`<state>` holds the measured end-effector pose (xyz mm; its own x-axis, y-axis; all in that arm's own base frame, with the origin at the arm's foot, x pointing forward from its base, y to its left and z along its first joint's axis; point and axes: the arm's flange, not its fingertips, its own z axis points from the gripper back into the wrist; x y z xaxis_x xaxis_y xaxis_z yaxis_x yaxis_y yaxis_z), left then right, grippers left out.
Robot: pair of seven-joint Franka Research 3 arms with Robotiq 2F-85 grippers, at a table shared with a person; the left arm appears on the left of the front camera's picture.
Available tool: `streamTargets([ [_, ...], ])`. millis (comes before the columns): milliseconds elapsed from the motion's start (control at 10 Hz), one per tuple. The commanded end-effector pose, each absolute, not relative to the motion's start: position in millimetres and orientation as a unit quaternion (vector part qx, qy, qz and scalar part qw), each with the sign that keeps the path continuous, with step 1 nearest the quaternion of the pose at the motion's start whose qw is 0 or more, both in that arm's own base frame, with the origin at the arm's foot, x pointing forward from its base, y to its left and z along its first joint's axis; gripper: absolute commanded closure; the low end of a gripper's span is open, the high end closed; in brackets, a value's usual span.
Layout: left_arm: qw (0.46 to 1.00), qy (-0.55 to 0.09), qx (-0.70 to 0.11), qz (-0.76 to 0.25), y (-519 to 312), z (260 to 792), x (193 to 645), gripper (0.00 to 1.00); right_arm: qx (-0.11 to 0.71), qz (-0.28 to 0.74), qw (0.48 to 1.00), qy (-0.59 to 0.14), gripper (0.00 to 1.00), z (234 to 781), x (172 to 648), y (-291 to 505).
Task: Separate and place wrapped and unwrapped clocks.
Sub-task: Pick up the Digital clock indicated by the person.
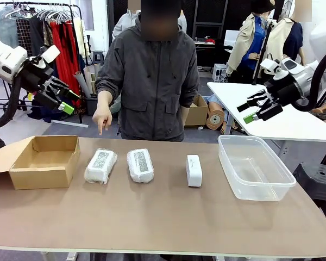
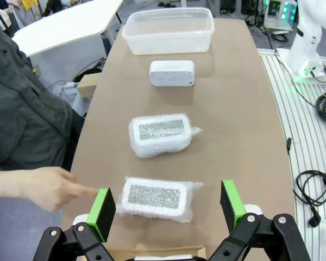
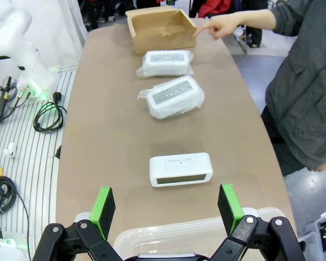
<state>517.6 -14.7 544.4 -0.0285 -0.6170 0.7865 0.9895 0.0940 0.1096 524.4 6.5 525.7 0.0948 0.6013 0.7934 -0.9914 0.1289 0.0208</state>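
Front view: two white robot arms are raised above a brown tabletop (image 1: pixel 152 217), with a person standing at the far side. The left pincer (image 1: pixel 69 101) and the right pincer (image 1: pixel 249 111) are both spread wide and hold nothing. Well below the left pincer sit an open cardboard box (image 1: pixel 22 174), the first wrapped clock (image 1: pixel 101 165) and the second wrapped clock (image 1: pixel 140 165). Below the right pincer are the bare white clock (image 1: pixel 194 170) and a clear plastic tub (image 1: pixel 282 182). The person's hand (image 1: pixel 102 118) points down toward the first wrapped clock.

Left wrist view: the arm is angled down along the row. The first wrapped clock lies just ahead, between the spread green pads. The second is beyond it, and the bare clock and tub are farthest off.

Right wrist view: the order is reversed. The tub rim is closest, under the fingers, the bare clock is just ahead, and the wrapped pair and box are far beyond.

Sorting looks not yet begun, since all three clocks lie on the tabletop. The likely next move is for the left pincer to drop onto the first wrapped clock and close across its narrow width, gripping firmly because the crinkly wrap may slip.
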Motion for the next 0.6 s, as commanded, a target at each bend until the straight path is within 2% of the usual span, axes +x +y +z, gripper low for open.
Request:
streamTargets([
  [0,0.646,-0.36,-0.26,-0.621,-13.9,546.0,516.9,0.0,0.299,0.59,0.676,-0.326,0.0,526.8,523.9,7.7],
  [500,0.646,-0.36,-0.26,-0.621,-13.9,546.0,516.9,0.0,0.299,0.59,0.676,-0.326,0.0,526.8,523.9,7.7],
])
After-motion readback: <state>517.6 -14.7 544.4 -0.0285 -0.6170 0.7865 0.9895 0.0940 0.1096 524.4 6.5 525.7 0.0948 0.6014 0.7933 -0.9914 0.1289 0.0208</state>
